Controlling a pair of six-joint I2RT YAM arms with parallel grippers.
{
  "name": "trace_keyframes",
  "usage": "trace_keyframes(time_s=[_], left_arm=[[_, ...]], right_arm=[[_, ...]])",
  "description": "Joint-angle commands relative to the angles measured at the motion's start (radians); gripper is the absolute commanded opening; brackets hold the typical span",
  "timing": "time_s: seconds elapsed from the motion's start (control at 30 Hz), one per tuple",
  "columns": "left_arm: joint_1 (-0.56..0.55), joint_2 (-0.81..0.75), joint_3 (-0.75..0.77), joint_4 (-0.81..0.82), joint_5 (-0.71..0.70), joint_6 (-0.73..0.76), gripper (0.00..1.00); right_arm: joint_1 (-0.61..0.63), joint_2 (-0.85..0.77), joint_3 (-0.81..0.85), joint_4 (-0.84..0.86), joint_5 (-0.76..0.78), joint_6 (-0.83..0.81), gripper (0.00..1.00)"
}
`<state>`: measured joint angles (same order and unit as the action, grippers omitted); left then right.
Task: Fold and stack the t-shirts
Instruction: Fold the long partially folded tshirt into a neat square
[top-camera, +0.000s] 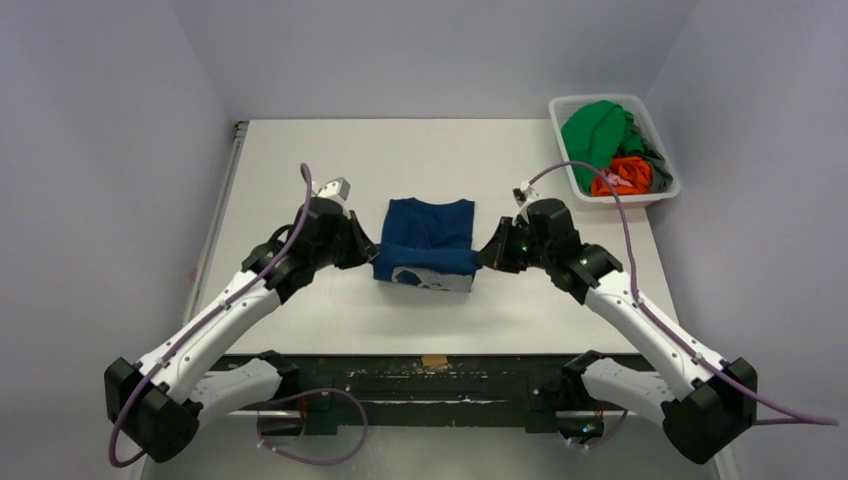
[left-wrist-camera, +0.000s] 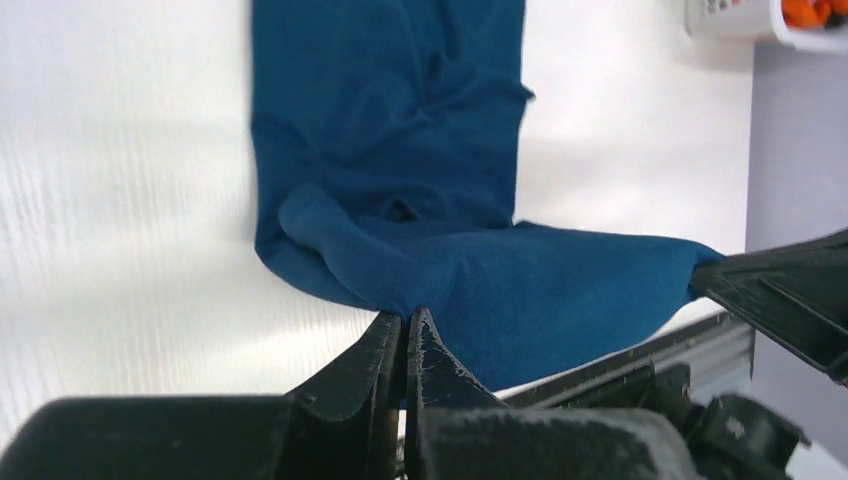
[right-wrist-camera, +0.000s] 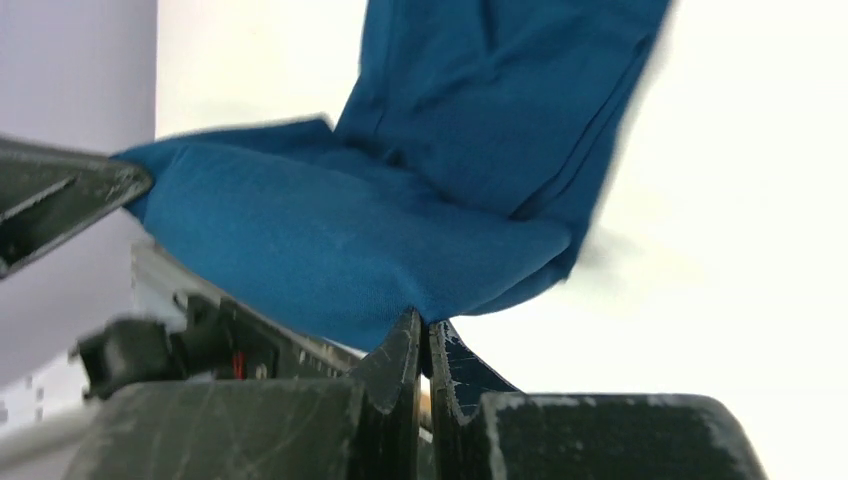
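Both grippers are pinching the navy t-shirt (top-camera: 428, 232) lying mid-table (top-camera: 300, 322). The left gripper (top-camera: 375, 262) is clamping its near-left corner and the right gripper (top-camera: 480, 260) its near-right corner. The raised edge is stretching left to right between them, with the body lying farther away.

Cannot read the white print (top-camera: 432, 281) on the navy t-shirt (top-camera: 428, 235): folded under, bar a strip at the near edge. Can see, from above, the fingers of the left gripper (left-wrist-camera: 405, 330) and the right gripper (right-wrist-camera: 425, 335), not masked by the wrists. Loses the shirt's far end past the upper edge in both wrist views; blurs its right side in the right wrist view. Barely shows the dark grey t-shirt (top-camera: 658, 158), buried in the slotted basket (top-camera: 590, 100) under the green t-shirt (top-camera: 595, 130) and orange t-shirt (top-camera: 625, 178).
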<state>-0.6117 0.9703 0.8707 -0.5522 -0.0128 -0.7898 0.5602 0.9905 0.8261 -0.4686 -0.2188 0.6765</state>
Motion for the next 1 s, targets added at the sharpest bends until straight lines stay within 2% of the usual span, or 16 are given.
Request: trace_keyframes(time_s=[0.0,0.13,0.43,0.63,0.67,0.73,0.77,0.8,0.83,0.9,0.97], left_arm=[[0.117,0.138,0.135,0.058,0.007,0.065,0.00],[0.164,0.286,0.244,0.062,-0.007,0.102,0.00],[0.238,0.641,0.514,0.025,0.008,0.147,0.00],[0.270,0.857,0.656,0.002,0.072,0.149,0.00],[0.276,0.876,0.673,0.002,0.079,0.147,0.06],[0.286,0.938,0.719,-0.001,0.104,0.153,0.25],[0.291,0.962,0.753,-0.017,0.124,0.157,0.37],[0.296,0.992,0.815,-0.060,0.140,0.166,0.60],[0.297,0.994,0.827,-0.070,0.139,0.169,0.73],[0.296,0.964,0.812,-0.064,0.143,0.169,0.97],[0.295,0.919,0.765,-0.037,0.169,0.165,1.00]], right_arm=[[-0.122,0.124,0.102,0.110,-0.011,-0.025,0.00],[-0.171,0.266,0.218,0.139,-0.014,-0.061,0.00],[-0.276,0.562,0.369,0.208,-0.057,-0.063,0.00],[-0.313,0.749,0.464,0.244,-0.100,-0.061,0.00],[-0.318,0.777,0.494,0.237,-0.098,-0.059,0.00],[-0.325,0.825,0.534,0.228,-0.085,-0.049,0.11],[-0.328,0.845,0.552,0.224,-0.079,-0.045,0.23],[-0.330,0.871,0.587,0.200,-0.053,-0.041,0.48],[-0.330,0.875,0.602,0.183,-0.044,-0.044,0.54],[-0.330,0.862,0.611,0.164,-0.024,-0.061,0.80],[-0.330,0.831,0.584,0.165,-0.004,-0.065,0.84]])
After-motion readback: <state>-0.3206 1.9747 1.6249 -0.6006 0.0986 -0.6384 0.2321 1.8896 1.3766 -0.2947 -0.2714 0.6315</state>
